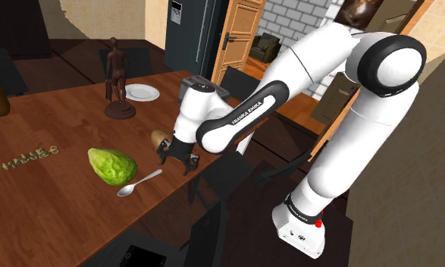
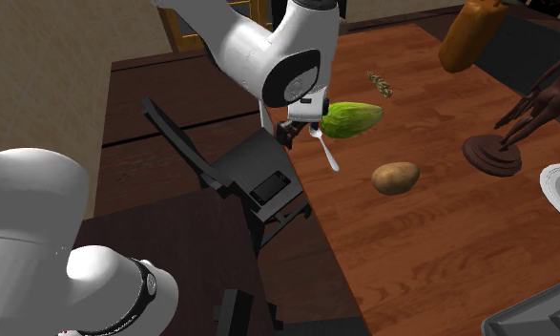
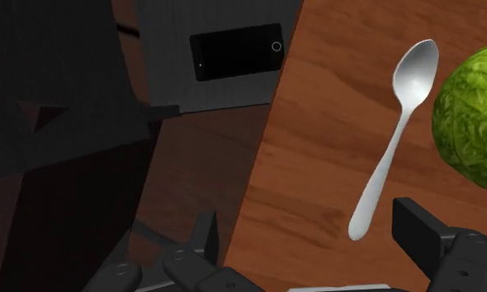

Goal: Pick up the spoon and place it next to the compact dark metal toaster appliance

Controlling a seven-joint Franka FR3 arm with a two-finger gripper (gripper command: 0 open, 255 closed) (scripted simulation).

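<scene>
Your gripper (image 3: pixel 312 240) hovers with its fingers apart and holds nothing. The spoon (image 3: pixel 390 149) lies on the table (image 3: pixel 316 149) just ahead. Its handle tip is near the finger beside the green vegetable (image 3: pixel 474 116), and its long axis crosses your closing line, so shift that way.

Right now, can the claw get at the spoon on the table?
Probably yes. The claw hangs open over the handle end of the spoon; nothing lies on it, and the green fruit sits beside its bowl, apart from the handle.
</scene>
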